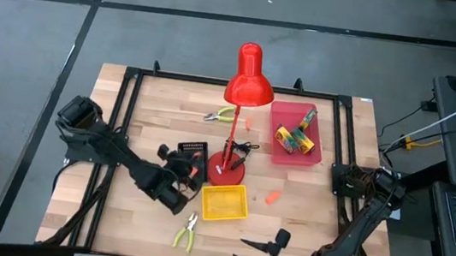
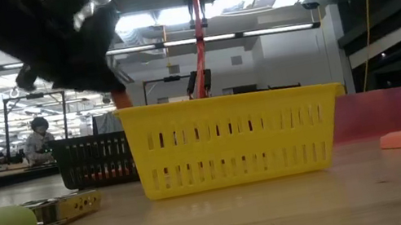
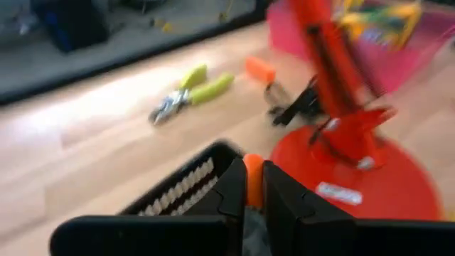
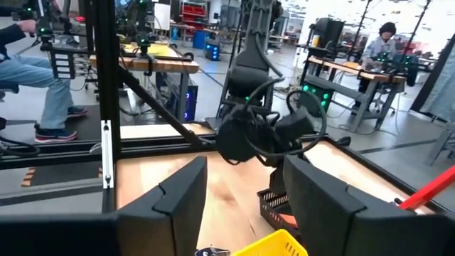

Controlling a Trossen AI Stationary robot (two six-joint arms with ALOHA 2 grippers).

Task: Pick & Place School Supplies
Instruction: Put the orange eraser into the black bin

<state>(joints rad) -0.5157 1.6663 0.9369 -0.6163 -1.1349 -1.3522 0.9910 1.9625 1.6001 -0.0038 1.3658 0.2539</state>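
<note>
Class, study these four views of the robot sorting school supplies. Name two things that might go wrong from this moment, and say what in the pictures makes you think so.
1. The left gripper pinches a tiny orange piece by a thin edge above the black tray; it might slip out and miss the tray.
2. That gripper works close to the red desk lamp; a careless swing might knock its base or stem.

The right gripper waits open at the table's near edge.

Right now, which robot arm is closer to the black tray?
The left. Its gripper hangs right at the black tray, jaws shut on an orange piece. The right gripper waits open at the table's near edge, past the yellow tray.
</note>
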